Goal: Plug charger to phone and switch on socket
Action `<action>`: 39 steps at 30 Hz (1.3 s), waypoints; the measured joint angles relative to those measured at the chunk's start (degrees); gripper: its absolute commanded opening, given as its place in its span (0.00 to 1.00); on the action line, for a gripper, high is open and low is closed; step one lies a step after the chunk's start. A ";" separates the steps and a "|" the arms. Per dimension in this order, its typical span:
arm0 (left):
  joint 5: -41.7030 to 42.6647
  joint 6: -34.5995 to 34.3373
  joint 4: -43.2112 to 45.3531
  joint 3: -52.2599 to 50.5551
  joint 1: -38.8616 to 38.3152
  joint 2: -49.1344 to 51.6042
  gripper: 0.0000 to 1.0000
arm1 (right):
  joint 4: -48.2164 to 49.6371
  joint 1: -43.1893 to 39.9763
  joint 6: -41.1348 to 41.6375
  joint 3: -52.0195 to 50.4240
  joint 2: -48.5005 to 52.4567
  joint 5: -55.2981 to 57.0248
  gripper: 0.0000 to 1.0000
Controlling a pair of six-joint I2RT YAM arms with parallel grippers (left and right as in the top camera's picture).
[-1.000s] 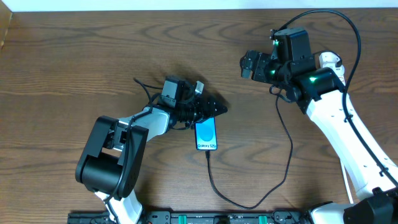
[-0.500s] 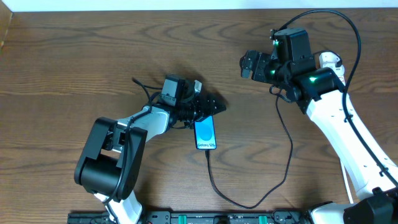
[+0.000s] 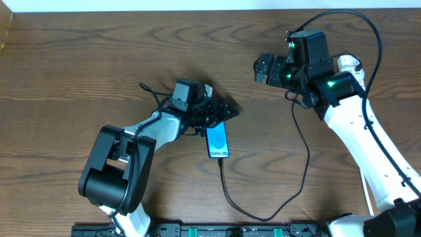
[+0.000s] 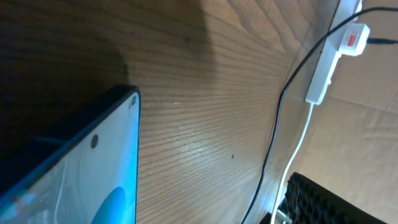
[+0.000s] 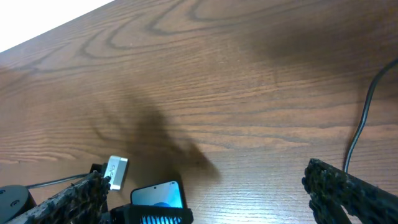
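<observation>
The phone (image 3: pixel 218 141) is laid on the tabletop (image 3: pixel 79 66), its top edge overhung by the released left end effector (image 3: pixel 225 113). The right end effector (image 3: pixel 261 68) is spread, empty, well above the tabletop.

A dark brown tabletop (image 3: pixel 79 59) with bold, wavy wood grain filled nearly the whole scene. Along its far edge ran a narrow, bright white strip (image 3: pixel 197 4). At the far left corner a tan, cardboard-like surface (image 3: pixel 4 33) showed past the edge. The light was soft and even, leaving blurred shadows and a pale sheen on the wood.
</observation>
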 measured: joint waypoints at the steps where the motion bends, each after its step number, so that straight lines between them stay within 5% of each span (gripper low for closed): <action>1: -0.24 -0.22 -0.33 0.07 0.00 -0.07 0.90 | 0.00 0.00 0.00 0.00 0.00 0.00 0.99; 39: -4.26 -6.67 -3.78 1.01 0.00 -0.94 0.90 | 0.00 0.00 0.00 0.00 0.00 0.00 0.99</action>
